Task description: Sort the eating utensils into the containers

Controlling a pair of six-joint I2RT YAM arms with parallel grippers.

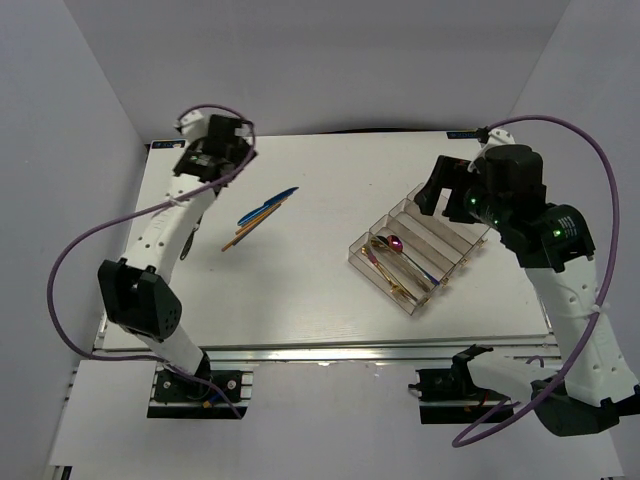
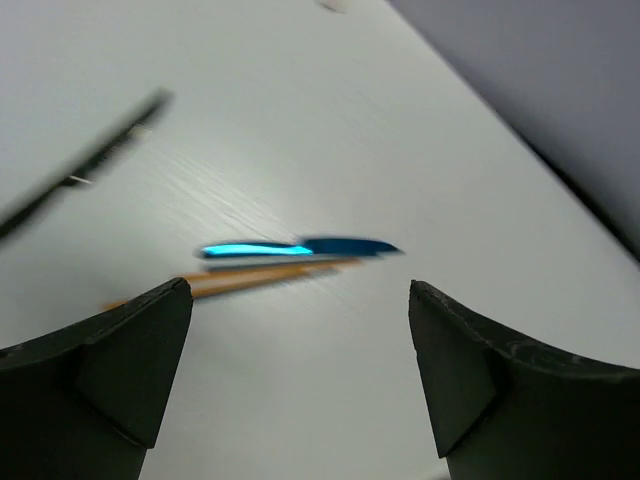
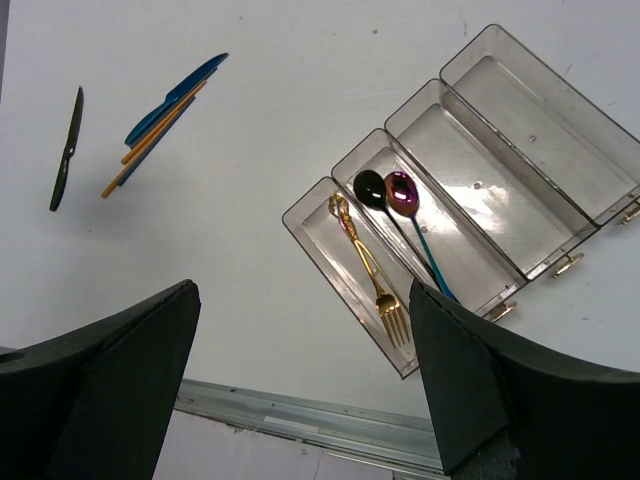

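left tool [image 2: 300, 330] spread, hovering near blue pieces [image 2: 300, 247] | right tool [image 3: 300, 340] spread, high above tray [image 3: 540, 120]

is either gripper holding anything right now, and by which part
Nothing is held. Both the left gripper and the right gripper are open and empty.

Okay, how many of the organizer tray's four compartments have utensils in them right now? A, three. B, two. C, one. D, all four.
B: in the tray, the gold fork lies in the end compartment and two spoons lie in the next one; the other two hold nothing.
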